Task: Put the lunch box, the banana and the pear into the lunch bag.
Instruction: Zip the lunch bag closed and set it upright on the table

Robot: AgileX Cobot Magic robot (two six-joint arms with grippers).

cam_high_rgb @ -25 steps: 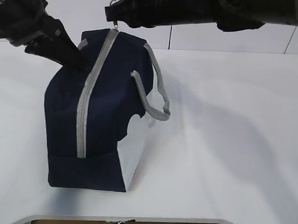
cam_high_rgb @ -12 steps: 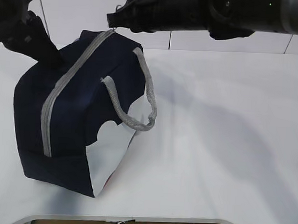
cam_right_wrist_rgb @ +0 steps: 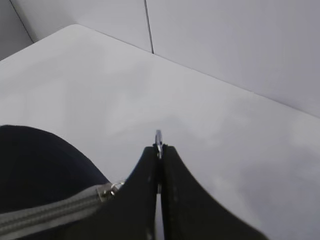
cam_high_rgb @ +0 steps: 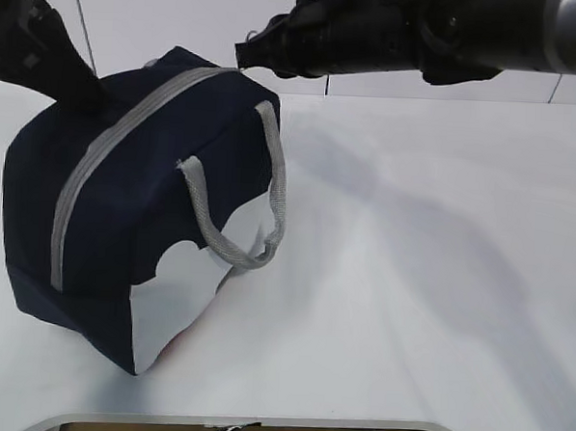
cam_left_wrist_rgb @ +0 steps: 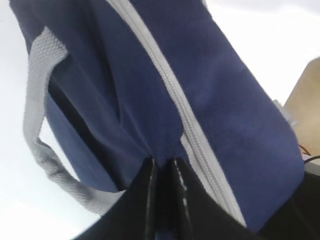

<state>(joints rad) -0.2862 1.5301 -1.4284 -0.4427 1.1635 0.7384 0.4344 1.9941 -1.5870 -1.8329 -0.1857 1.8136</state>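
The navy lunch bag [cam_high_rgb: 165, 170] stands tilted on the white table [cam_high_rgb: 441, 243] at the left, its grey zipper [cam_high_rgb: 118, 139] closed along the top and a grey handle [cam_high_rgb: 240, 213] hanging over the white side panel. My left gripper [cam_high_rgb: 82, 94] is shut on a fold of the bag's fabric [cam_left_wrist_rgb: 162, 150] beside the zipper [cam_left_wrist_rgb: 170, 95]. My right gripper [cam_high_rgb: 243, 59] is shut on the metal ring pull [cam_right_wrist_rgb: 158, 137] at the bag's far end, next to the zipper slider [cam_right_wrist_rgb: 107, 190]. The lunch box, banana and pear are out of view.
A pale wall [cam_high_rgb: 420, 87] rises behind the table. The table's front edge [cam_high_rgb: 354, 427] runs along the bottom of the exterior view. White table surface [cam_right_wrist_rgb: 225, 150] spreads to the right of the bag.
The bag has swung and tilted to the left, its near end turning toward the camera. The left gripper moved left and up with the fabric; the right gripper moved right with the ring pull.
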